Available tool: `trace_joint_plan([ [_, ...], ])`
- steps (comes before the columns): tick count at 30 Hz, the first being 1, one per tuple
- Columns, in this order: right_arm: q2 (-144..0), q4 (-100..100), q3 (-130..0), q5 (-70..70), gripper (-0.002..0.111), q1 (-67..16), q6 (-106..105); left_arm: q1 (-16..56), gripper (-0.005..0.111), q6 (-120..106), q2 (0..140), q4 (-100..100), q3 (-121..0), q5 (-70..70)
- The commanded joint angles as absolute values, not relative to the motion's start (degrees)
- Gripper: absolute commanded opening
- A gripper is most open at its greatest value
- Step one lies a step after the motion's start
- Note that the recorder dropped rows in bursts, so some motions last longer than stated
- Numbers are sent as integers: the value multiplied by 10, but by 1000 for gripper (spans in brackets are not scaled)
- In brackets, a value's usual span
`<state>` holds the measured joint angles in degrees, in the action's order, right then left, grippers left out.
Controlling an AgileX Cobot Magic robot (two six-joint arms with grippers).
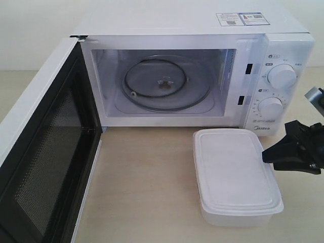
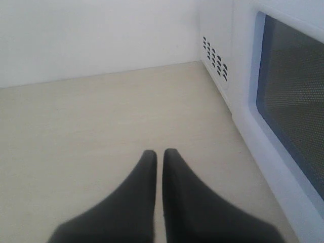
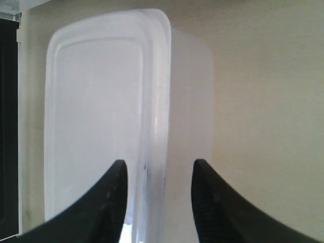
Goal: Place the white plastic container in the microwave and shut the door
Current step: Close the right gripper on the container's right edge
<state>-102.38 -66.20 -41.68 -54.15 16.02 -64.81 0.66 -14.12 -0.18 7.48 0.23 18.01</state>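
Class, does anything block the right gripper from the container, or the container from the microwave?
Nothing visible. The open right gripper straddles the container's edge; the door stands open, and the microwave holds only its turntable.

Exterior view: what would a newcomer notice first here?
The microwave fills the back of the scene, its door swung wide open on the left and the glass turntable bare inside. The white plastic container, lid on, sits on the table in front of the dials. The right gripper is at the container's right side, open, its jaws straddling the lid's edge in the right wrist view.
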Motion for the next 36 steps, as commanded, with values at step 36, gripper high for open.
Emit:
trace_joint_plan([
  [36, -1054, -669, -418, -584, 12, 160, -678, 6, 4, -142, 0, 79, 0, 174],
])
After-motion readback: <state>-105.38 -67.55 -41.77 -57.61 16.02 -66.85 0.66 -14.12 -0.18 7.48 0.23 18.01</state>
